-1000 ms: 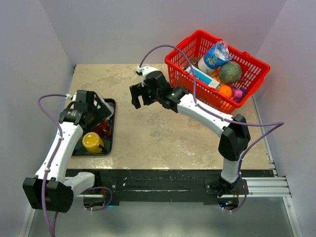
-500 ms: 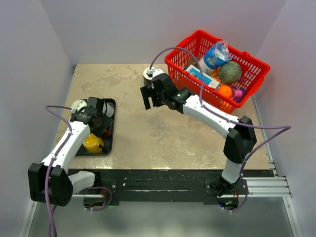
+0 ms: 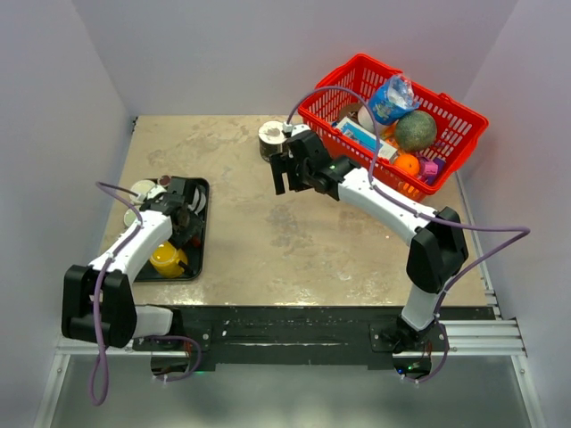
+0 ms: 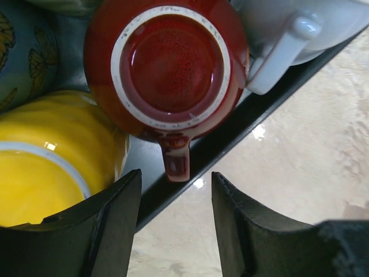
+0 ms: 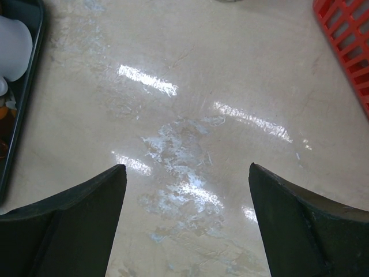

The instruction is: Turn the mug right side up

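Note:
A dark red mug (image 4: 173, 66) stands upside down in the black tray (image 4: 230, 138), base up, its handle (image 4: 176, 161) pointing at my left gripper. In the top view the red mug (image 3: 190, 234) is mostly hidden under the left wrist. My left gripper (image 4: 176, 231) is half open and empty just short of the handle, its jaws either side of the handle's line; it sits over the tray in the top view (image 3: 183, 218). My right gripper (image 5: 184, 219) is open and empty above bare table, left of the basket in the top view (image 3: 287, 174).
The tray (image 3: 202, 189) also holds a yellow mug (image 4: 52, 156), a white mug (image 4: 288, 29) and a blue butterfly mug (image 4: 23, 52), all packed close to the red one. A grey cup (image 3: 270, 138) stands on the table by my right wrist. A red basket (image 3: 464, 134) of groceries sits at the back right.
My left arm has lowered over the tray. My right arm has swung right toward the basket, uncovering the grey cup. My left gripper has closed to about half open; the right stayed open.

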You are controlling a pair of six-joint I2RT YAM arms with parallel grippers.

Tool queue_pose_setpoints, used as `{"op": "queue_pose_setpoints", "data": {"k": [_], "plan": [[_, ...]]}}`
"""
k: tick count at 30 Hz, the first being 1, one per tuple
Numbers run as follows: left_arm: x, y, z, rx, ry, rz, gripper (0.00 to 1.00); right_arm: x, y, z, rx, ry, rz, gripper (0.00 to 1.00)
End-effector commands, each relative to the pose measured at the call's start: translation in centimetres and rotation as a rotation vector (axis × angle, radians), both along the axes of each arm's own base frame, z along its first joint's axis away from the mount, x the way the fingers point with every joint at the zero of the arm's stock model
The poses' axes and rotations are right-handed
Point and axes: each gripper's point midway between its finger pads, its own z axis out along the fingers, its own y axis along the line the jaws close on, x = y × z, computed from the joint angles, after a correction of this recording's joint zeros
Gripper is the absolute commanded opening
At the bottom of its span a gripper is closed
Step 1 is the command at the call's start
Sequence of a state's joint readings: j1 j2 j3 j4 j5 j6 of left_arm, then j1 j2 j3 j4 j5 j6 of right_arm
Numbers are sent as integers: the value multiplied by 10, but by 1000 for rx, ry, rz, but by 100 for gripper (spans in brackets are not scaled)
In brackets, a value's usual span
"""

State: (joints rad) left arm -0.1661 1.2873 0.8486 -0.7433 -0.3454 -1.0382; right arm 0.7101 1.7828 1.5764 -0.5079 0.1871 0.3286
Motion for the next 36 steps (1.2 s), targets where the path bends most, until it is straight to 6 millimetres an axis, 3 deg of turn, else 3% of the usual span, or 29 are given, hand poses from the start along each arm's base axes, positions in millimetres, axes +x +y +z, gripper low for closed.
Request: {"op": "queue_pose_setpoints", "data": {"k": [1,14,27,34,36], "plan": [[9,9,-7,78,16,-40,56,-7,-3,21,62,-13,6,89],[14,12,-17,97,27,-29,56,-4,-10,15,57,3,-11,89],[8,21,-28,52,0,108,46,5,-15,18,25,-6,-19,88],[8,25,-31,50,0,105,29,5,-16,15,14,0,-18,88],[8,24,-31,46,2,103,17,6,-16,14,11,1,-21,88]]}}
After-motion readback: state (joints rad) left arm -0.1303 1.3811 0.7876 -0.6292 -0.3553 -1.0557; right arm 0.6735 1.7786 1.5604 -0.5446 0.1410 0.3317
